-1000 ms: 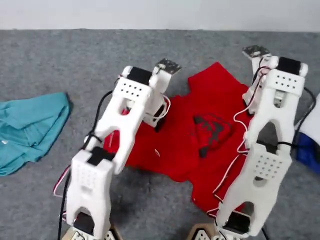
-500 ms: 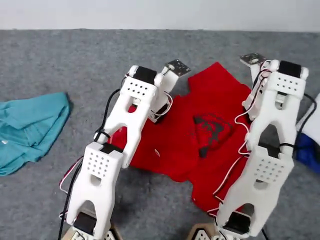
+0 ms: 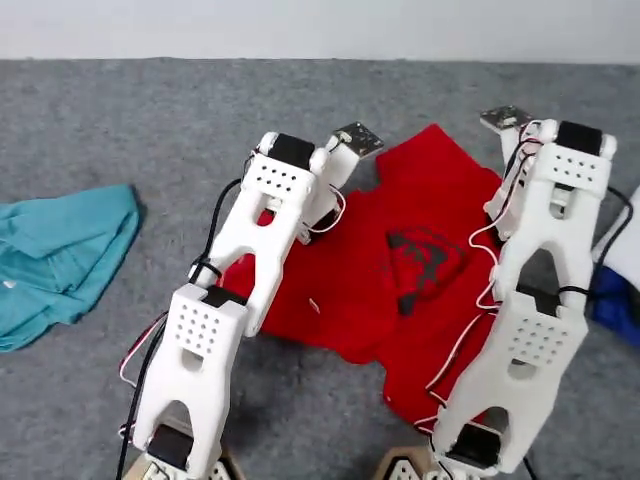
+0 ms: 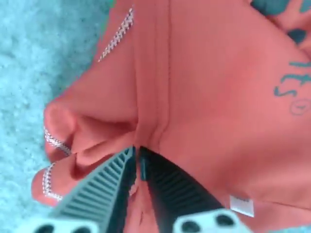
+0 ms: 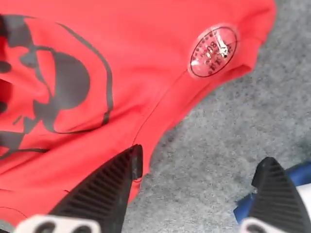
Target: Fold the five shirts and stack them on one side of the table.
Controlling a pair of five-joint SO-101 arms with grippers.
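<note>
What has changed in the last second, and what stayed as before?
The left arm shifted slightly rightward and farther over the red shirt, then stopped; the left gripper is shut on a fold of it. The right arm hardly moved; the right gripper is open. The teal shirt stayed in place.

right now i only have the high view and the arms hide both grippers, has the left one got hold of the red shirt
Observer: Yes. The left gripper is shut on a bunched fold of the red shirt, right at a seam.
Operator: ok and the right one
Observer: The right gripper is open and holds nothing. One finger is at the shirt's edge, the other over the bare grey table.
</note>
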